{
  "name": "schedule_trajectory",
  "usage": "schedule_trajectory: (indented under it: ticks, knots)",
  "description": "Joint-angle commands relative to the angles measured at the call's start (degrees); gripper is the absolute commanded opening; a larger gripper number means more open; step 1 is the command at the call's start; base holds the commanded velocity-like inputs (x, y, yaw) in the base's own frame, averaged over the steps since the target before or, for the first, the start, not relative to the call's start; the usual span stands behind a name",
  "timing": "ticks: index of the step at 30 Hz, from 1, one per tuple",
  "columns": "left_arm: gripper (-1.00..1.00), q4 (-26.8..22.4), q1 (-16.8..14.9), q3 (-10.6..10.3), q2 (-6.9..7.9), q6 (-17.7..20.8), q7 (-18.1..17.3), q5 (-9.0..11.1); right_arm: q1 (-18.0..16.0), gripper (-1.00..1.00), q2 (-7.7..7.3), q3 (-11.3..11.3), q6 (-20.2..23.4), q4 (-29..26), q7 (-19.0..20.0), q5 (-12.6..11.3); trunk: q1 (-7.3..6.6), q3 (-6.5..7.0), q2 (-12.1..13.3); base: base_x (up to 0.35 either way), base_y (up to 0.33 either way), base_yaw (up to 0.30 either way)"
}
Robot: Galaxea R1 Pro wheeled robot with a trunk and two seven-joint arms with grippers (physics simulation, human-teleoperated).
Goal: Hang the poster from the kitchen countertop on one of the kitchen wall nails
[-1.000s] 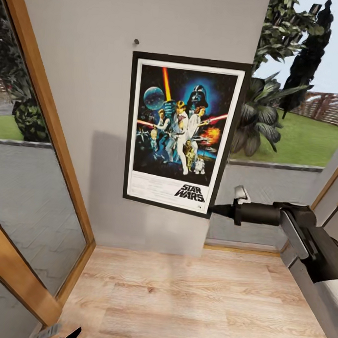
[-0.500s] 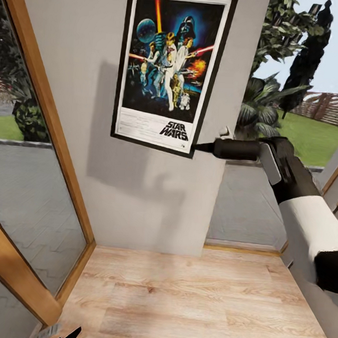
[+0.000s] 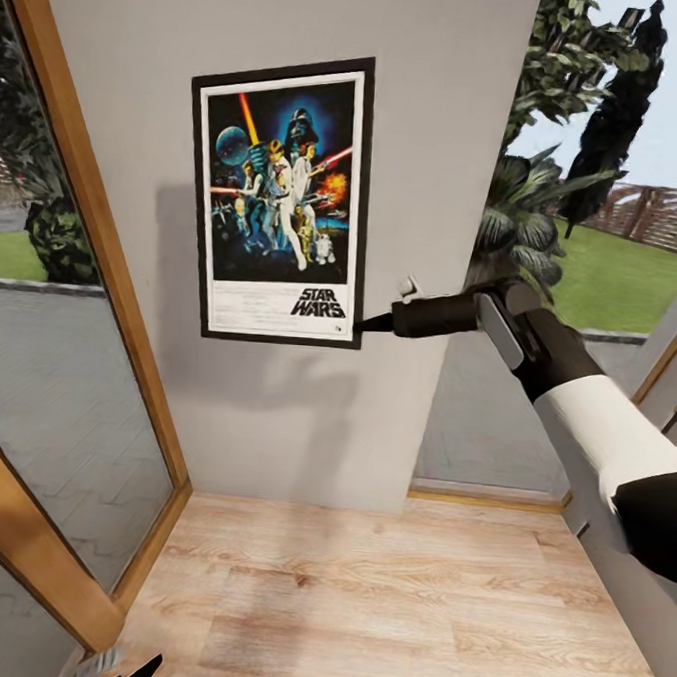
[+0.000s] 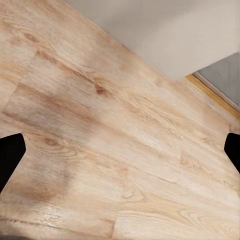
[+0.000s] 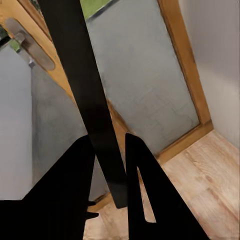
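Head view: right gripper (image 3: 364, 324), fingers clamped on the poster (image 3: 279, 199) at its lower corner, is sliding it leftward and lower along the wall (image 3: 441, 134), hunting the nail after overshooting upward.

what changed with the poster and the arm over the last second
The right claw keeps its grip on the poster's lower right corner throughout. It first carried the poster up the grey wall, then back down and leftward, and the tilted frame now sits nearly upright. The nail seen a second ago is now hidden. The camera, wooden floor and left claw, open over it, stayed put.
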Motion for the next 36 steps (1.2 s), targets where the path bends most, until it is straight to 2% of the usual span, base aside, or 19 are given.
schedule_trajectory:
  ticks: [1, 4, 8, 13, 18, 21, 36]
  knots:
    - [1.00, 0.03, -0.05, -0.48, 0.01, -0.38, -0.09, 0.28, -0.09, -1.00, -0.15, 0.86, 0.17, -0.03, 0.84, -0.17, 0.04, -0.13, -0.13, 0.000, 0.000, 0.000]
    - [1.00, 0.02, -0.05, -0.48, 0.02, -0.38, -0.08, 0.32, -0.10, -1.00, -1.19, 2.85, 0.01, -0.42, 4.44, -0.20, 0.04, -0.13, -0.13, 0.000, 0.000, 0.000]
    - [1.00, 0.00, -0.05, -0.48, 0.02, -0.38, -0.07, 0.35, 0.23, -1.00, -3.34, 3.60, -1.44, -3.88, 8.08, -0.18, 0.04, -0.13, -0.13, 0.000, 0.000, 0.000]
    - [1.00, -0.01, -0.05, -0.48, 0.03, -0.38, -0.07, 0.33, 0.67, -1.00, -4.75, 3.74, -3.39, -6.05, 9.32, -0.38, 0.04, -0.13, -0.13, 0.000, 0.000, 0.000]
    - [1.00, -0.01, -0.05, -0.48, 0.03, -0.38, -0.07, 0.29, 0.98, -1.00, -5.02, 3.61, -5.40, -6.47, 9.26, -0.38, 0.04, -0.13, -0.13, 0.000, 0.000, 0.000]
    - [1.00, -0.01, -0.05, -0.48, 0.03, -0.38, -0.07, 0.29, 2.02, -1.00, -5.07, 3.53, -9.72, -5.97, 8.97, -0.33, 0.04, -0.13, -0.13, 0.000, 0.000, 0.000]
    - [1.00, -0.01, -0.05, -0.48, 0.03, -0.38, -0.07, 0.37, 2.19, -1.00, -5.43, 3.16, -10.43, -5.69, 8.75, -0.35, 0.04, -0.13, -0.13, 0.000, 0.000, 0.000]
